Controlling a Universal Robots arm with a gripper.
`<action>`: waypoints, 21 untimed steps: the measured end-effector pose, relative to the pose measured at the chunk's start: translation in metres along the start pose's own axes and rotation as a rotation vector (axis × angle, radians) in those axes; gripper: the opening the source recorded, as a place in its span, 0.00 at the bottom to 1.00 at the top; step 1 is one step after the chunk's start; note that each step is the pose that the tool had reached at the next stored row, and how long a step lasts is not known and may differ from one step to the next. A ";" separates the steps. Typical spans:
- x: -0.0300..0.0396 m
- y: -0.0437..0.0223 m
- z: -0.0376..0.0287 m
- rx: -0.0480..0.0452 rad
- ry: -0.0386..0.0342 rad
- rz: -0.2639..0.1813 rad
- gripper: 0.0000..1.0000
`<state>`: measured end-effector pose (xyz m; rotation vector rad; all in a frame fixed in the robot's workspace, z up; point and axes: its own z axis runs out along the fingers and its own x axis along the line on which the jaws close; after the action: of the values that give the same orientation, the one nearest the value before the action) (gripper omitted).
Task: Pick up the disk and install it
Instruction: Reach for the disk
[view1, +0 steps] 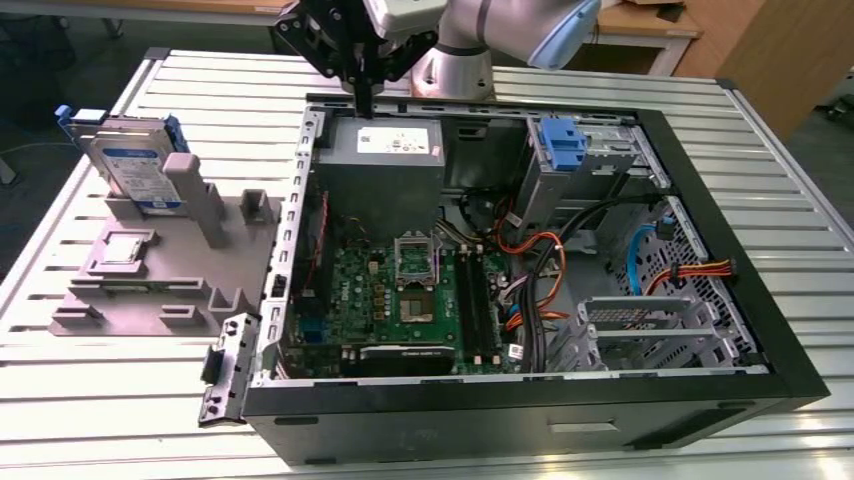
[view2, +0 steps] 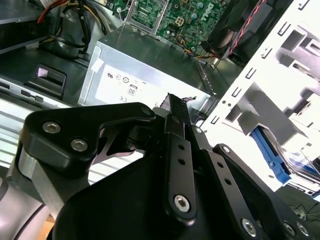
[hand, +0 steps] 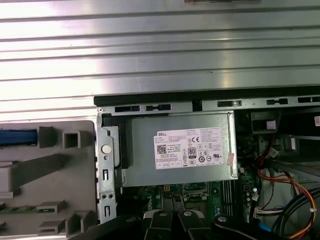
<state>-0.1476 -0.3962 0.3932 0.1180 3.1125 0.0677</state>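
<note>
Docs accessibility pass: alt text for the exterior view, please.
The robot's black claw hangs over the far rim of an open black computer case, above its grey power supply. At the exterior view's left, the silver hard drive in a blue plastic carrier stands on edge in a grey fixture on the slatted metal table.

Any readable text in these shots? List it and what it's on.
On the grey metal power supply box, a white label: "DELL" and "80"; most other print too small to read.
On the flat silver disk in its blue carrier, a white-and-blue label: too small to read.
Nothing else legible but "DELL" on the green motherboard.
</note>
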 end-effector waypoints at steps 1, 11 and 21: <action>0.0007 0.0000 0.0000 0.0000 -0.0001 0.000 0.10; 0.0108 -0.0006 0.0000 0.0000 0.0000 0.000 0.10; 0.0215 -0.0014 0.0000 0.0000 0.0000 0.000 0.10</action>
<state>-0.1691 -0.3960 0.3926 0.1180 3.1125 0.0677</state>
